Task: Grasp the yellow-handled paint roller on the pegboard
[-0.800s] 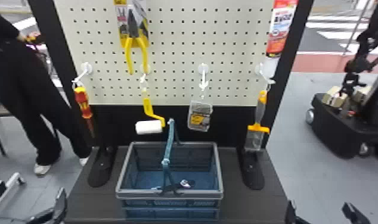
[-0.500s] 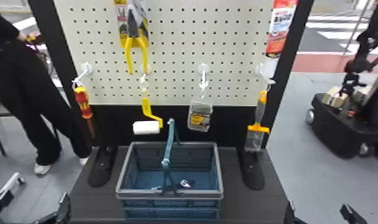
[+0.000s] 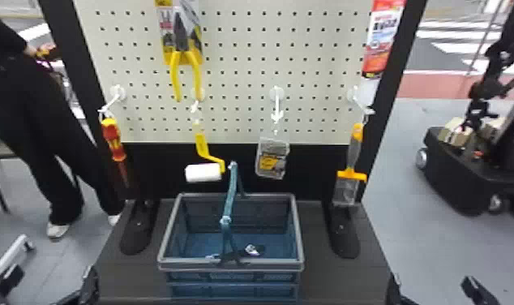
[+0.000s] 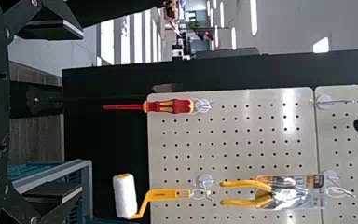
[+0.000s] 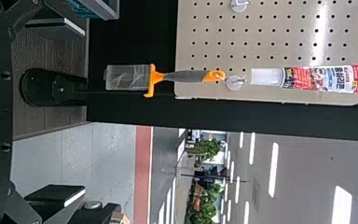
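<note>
Left claw [image 4: 79,109]: fingers wide apart, nothing between them, sitting low at the near left corner of the table [image 3: 341,276]. Right claw [image 3: 432,295]: fingers also wide apart and holding nothing, low at the table's near right corner.

The paint roller [image 3: 205,154] hangs on the pegboard [image 3: 268,48] from a hook [image 3: 196,94]. Its yellow handle is up and its white sleeve is at the bottom, lying crosswise. It is well ahead of the left claw and above it, off toward that claw's right side, and nothing touches it. From the right claw it is ahead, higher and far over to the left.

Other items:
- **Pliers** [image 3: 183,52]: yellow handles, hanging just above the roller's hook.
- **Screwdriver** [image 3: 113,140]: red and yellow, hanging tip down. It is nearly straight ahead of the left claw and higher, to the left of the roller.
- **Basket** [image 3: 167,231]: blue, on the table ahead of both claws and between them. Its raised handle is just beside the roller sleeve.
- **Small clear bag** [image 3: 272,158]: hangs ahead of the right claw, up and to its left. Contents can't be made out.
- **Scraper** [image 3: 349,174]: orange handle, hanging ahead of the right claw, higher and slightly to its left.
- **Tube** [image 3: 380,36]: hangs above the scraper.
</note>
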You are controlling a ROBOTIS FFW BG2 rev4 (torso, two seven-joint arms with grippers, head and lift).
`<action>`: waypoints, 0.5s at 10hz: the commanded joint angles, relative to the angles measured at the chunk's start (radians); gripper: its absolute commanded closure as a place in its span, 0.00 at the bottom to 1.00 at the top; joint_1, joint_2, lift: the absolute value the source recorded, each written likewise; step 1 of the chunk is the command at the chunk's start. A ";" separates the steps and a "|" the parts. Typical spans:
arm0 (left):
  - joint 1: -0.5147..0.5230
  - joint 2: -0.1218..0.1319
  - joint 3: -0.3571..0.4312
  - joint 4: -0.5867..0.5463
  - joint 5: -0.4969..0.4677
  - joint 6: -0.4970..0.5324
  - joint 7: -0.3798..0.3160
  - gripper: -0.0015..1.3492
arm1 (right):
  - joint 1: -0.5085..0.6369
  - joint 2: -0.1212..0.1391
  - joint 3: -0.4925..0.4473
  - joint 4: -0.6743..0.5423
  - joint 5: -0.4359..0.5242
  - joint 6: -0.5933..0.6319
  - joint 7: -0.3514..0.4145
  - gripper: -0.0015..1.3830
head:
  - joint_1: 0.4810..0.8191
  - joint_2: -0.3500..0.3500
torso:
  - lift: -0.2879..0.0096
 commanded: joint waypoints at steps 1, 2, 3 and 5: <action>-0.050 0.028 0.009 0.089 0.022 -0.012 -0.028 0.12 | 0.002 0.000 0.000 -0.007 -0.001 -0.001 0.007 0.09 | 0.20 0.50 | 0.63; -0.093 0.044 0.013 0.162 0.030 -0.014 -0.048 0.12 | 0.000 0.000 0.001 -0.014 -0.001 -0.001 0.020 0.09 | 0.20 0.50 | 0.63; -0.153 0.058 0.029 0.258 0.045 -0.018 -0.095 0.12 | -0.002 0.000 0.001 -0.016 -0.003 -0.001 0.035 0.09 | 0.20 0.50 | 0.63; -0.267 0.075 0.056 0.359 0.032 -0.006 -0.191 0.12 | -0.007 0.000 0.008 -0.019 -0.003 -0.001 0.053 0.09 | 0.20 0.50 | 0.63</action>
